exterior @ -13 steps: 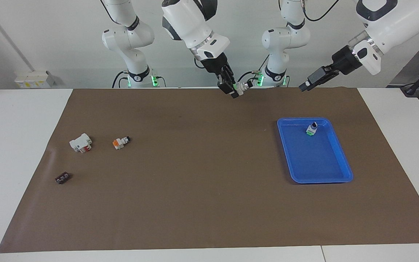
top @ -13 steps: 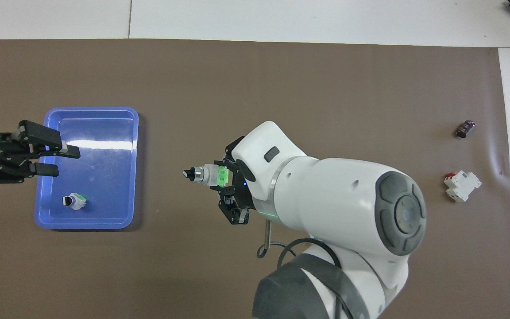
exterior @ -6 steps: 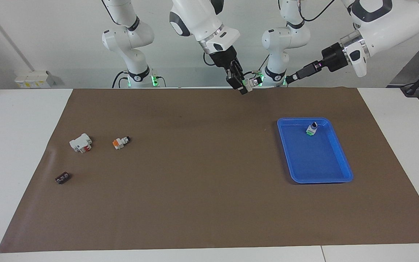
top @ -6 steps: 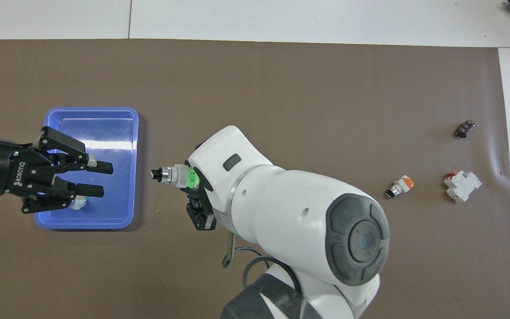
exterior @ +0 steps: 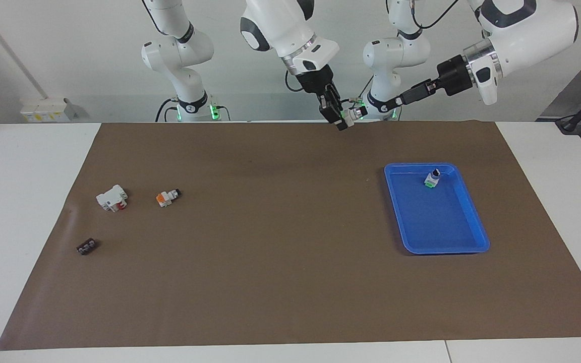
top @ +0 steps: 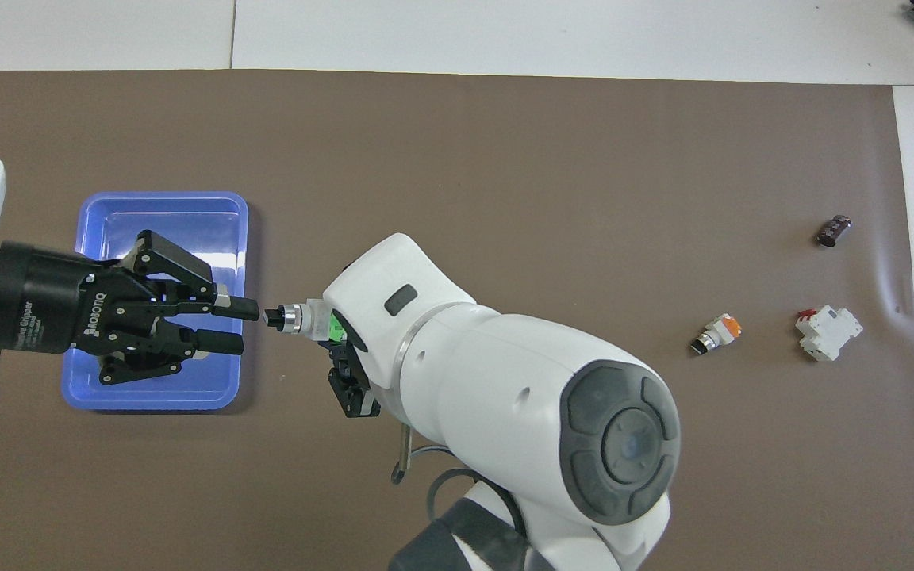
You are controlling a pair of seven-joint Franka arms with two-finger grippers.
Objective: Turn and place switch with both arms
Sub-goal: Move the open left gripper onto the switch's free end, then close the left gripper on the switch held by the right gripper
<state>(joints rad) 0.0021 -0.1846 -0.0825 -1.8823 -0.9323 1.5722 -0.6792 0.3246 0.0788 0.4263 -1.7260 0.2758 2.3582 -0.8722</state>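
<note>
My right gripper (exterior: 341, 121) is shut on a switch (exterior: 351, 114) with a green base and holds it level in the air over the mat beside the tray. Its black knob (top: 273, 317) points at my left gripper (top: 241, 325), which is open with its fingertips just short of the knob. In the facing view my left gripper (exterior: 394, 102) stands a little apart from the switch. A second green-based switch (exterior: 432, 179) stands in the blue tray (exterior: 444, 237). A third, orange-based switch (exterior: 167, 196) lies on the mat.
A white block with red parts (exterior: 112, 197) and a small dark-brown strip (exterior: 86, 247) lie on the brown mat toward the right arm's end. In the overhead view my left gripper hides part of the blue tray (top: 163, 208). Two smaller arms stand at the table's edge.
My right gripper has carried the switch toward the left arm's end. My left gripper has swung in from over the tray, turned level and come up to the knob, still open.
</note>
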